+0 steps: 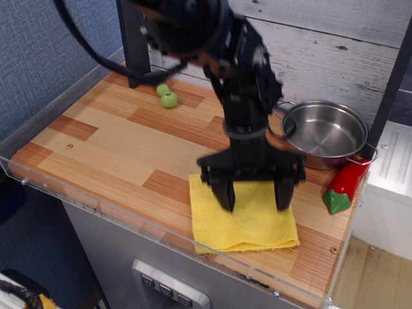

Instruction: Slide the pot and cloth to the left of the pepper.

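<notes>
The yellow cloth [248,222] lies flat near the table's front edge, right of centre. My gripper [253,196] stands open with both fingertips just above the cloth's upper part. The steel pot [324,133] sits behind and to the right of the cloth, off it, clear of the arm. The red pepper [344,185] with its green stem cap lies at the right edge, just in front of the pot and right of the cloth.
Two small green round pieces [167,96] lie at the back left near a black post [133,42]. A clear plastic rim [96,209] edges the wooden table [109,145]. A white unit [393,174] stands to the right.
</notes>
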`<state>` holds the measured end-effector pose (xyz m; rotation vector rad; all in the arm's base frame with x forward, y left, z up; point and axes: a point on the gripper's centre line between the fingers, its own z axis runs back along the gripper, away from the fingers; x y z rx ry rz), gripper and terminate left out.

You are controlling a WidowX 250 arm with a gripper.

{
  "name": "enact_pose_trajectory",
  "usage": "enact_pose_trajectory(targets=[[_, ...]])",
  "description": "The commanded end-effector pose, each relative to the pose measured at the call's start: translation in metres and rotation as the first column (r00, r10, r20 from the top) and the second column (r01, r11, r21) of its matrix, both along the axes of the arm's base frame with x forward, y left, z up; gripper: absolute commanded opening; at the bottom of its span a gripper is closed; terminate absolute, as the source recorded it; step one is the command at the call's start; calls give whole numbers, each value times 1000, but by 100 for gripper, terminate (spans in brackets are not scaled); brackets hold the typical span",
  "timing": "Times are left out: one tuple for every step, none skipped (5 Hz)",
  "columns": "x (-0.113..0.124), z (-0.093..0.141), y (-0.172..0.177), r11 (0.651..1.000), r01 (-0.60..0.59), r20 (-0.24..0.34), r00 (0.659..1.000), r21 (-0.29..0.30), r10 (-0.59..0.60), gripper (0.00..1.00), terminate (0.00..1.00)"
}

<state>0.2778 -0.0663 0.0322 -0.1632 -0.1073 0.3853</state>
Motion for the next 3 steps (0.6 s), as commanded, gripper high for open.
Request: enact_pose_trajectory(targets=[[15,65,6,991,-104,136,984,-86,115,100,0],[12,90,9,985,-125,180,973,-119,145,100,0],[12,90,9,985,-125,180,973,-119,145,100,0]])
